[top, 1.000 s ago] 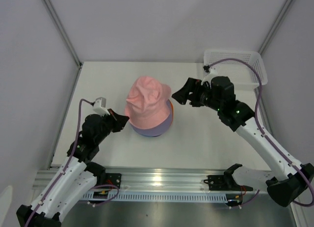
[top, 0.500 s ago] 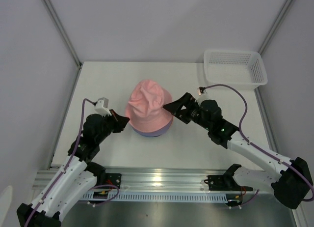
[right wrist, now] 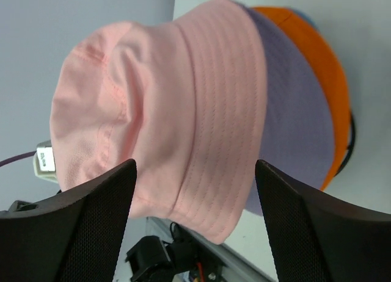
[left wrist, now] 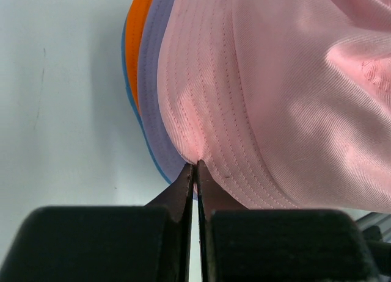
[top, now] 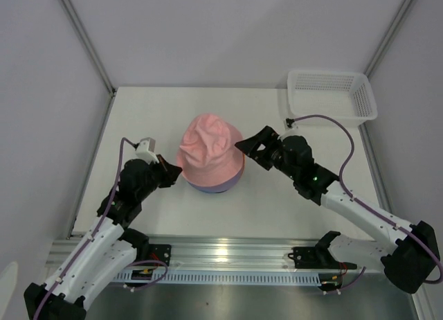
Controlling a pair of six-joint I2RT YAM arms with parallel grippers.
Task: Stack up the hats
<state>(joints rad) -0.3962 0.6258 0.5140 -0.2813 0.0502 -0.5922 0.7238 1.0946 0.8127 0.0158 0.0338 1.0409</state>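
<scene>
Left gripper [left wrist: 195, 169] pinching pink hat [left wrist: 293, 99] brim (right gripper [right wrist: 194, 172] spread)

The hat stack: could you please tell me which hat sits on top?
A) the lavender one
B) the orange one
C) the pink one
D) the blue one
C: the pink hat covers the pile, with the brims of the lavender hat and the orange hat showing beneath it.
</scene>
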